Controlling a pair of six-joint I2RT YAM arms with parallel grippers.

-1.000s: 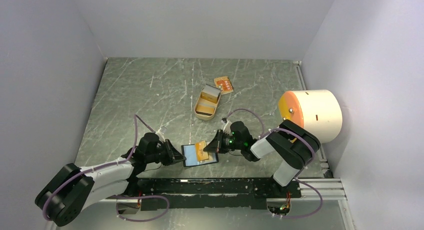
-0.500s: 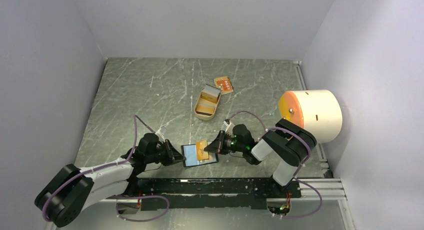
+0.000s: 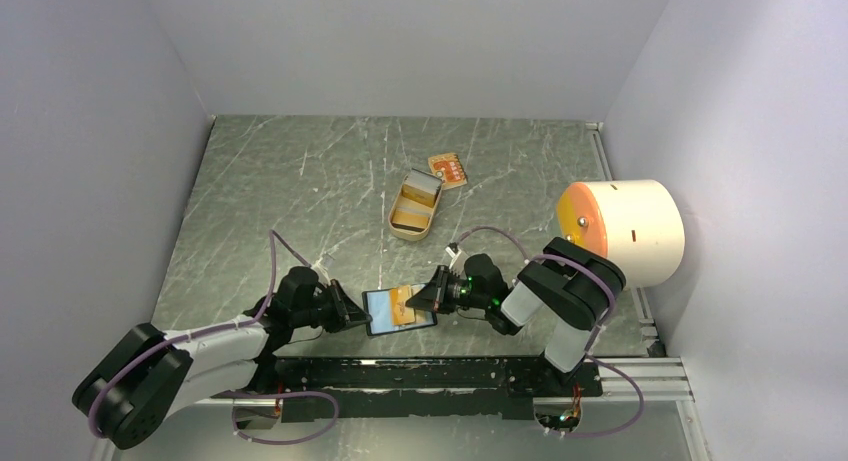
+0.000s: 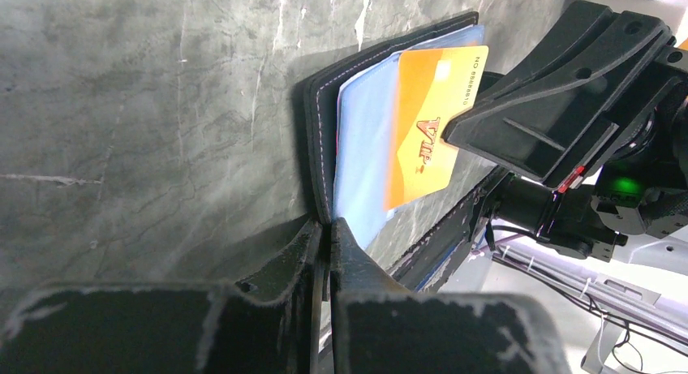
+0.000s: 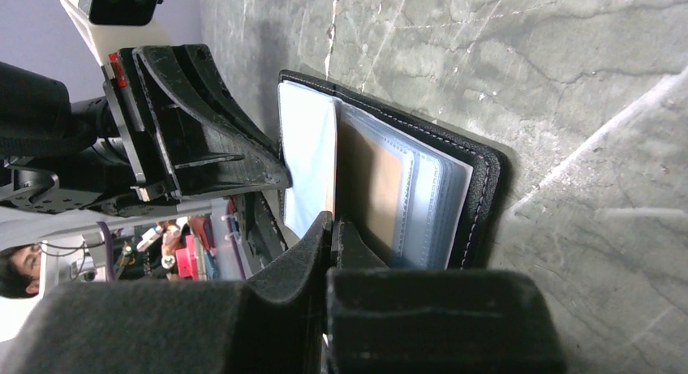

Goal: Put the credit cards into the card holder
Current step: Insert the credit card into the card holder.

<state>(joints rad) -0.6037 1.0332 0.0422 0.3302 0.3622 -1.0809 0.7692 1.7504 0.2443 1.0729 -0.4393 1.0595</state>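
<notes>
Credit card (image 4: 434, 131): orange, likely light, stiff, slick | lies partly over open card holder (image 4: 324, 139), blue lining up, near table (image 3: 250, 181) front edge | right gripper (image 5: 333, 228) fingers pinched on card's long edge, judged the best hold | left gripper (image 4: 327, 228) fingers clamped on holder's floppy black cover

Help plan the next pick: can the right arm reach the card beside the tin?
Probably not: the right hand is shut on the orange card at the card holder; the way to the far card looks free.

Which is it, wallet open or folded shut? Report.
Open: the wallet is spread, its blue inside showing, with the orange card laid across it.
</notes>
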